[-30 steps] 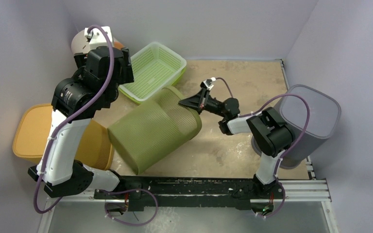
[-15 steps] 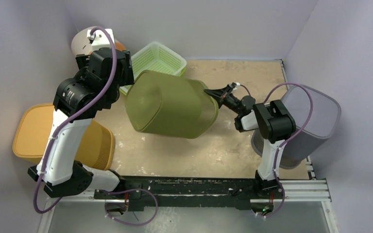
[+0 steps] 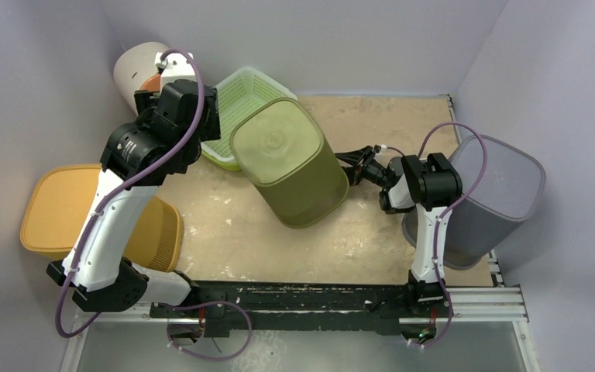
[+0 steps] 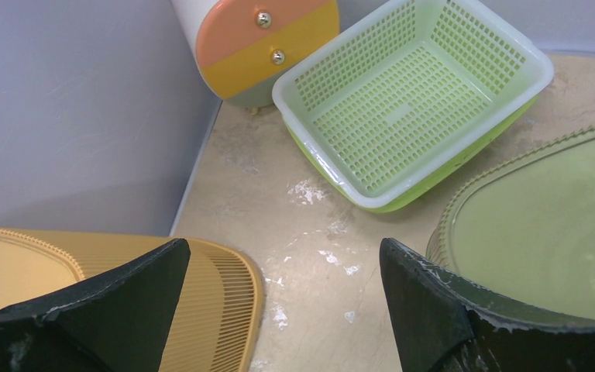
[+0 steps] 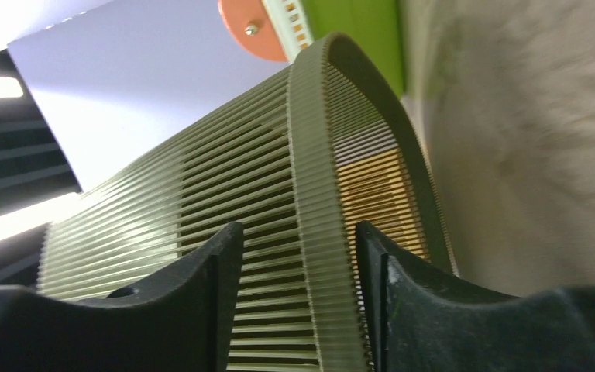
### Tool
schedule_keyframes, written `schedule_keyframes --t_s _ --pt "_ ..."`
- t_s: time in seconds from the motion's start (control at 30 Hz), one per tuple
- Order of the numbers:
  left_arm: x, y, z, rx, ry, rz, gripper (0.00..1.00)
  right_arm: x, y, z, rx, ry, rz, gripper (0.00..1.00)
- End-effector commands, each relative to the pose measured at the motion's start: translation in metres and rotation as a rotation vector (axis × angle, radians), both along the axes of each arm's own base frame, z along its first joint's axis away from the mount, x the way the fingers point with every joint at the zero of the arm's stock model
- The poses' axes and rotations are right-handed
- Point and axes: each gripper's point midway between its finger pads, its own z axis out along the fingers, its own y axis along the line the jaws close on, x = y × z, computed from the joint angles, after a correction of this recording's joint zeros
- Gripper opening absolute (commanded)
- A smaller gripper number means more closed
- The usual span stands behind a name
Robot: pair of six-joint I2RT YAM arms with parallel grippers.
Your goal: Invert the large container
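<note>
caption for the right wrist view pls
Right pincer straddling the ribbed rim of the tilted olive bin, table beyond.

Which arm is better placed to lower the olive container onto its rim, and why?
Right. The right gripper straddles the rim of the olive container, which is tilted with its base up. The left gripper hangs open to the left of it, holding nothing.

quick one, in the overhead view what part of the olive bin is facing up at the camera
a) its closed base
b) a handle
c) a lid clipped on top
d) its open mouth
a: in the top view the olive bin shows its solid, closed base to the camera, somewhat tilted, while the right gripper straddles the rim lower down.
</note>
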Motion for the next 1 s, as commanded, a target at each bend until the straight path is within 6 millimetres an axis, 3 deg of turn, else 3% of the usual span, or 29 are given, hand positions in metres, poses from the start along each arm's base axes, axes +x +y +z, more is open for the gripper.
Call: schedule_keyframes --t_s 0.0,0.13,0.23,0.37,0.6,0.83,0.97 --pt "0.0 0.001 0.008 -0.02 -0.042 0.003 0.9 -0.011 -0.01 0.08 0.005 -0.558 0.013 0.64" --pt "0.002 -0.002 0.005 -0.022 -0.038 -0.003 0.9 0.0 -0.019 0.082 -0.018 -0.598 0.006 0.76" --pt "0.003 -0.004 0.002 -0.025 -0.034 -0.011 0.9 0.019 -0.025 0.075 -0.064 -0.617 -0.01 0.84" --pt "0.004 -0.006 -0.002 -0.024 -0.025 -0.018 0.9 0.045 -0.032 0.063 -0.15 -0.626 -0.042 0.86" --pt "0.004 -0.007 -0.008 -0.024 -0.02 -0.023 0.9 0.086 -0.046 0.024 -0.384 -0.537 -0.064 0.87" --pt "0.009 -0.012 -0.015 -0.02 -0.006 -0.033 0.9 0.107 -0.06 -0.005 -0.6 -0.475 -0.085 0.88" --pt "0.009 -0.012 -0.018 -0.016 -0.001 -0.031 0.9 0.115 -0.069 -0.01 -0.698 -0.457 -0.1 0.88"
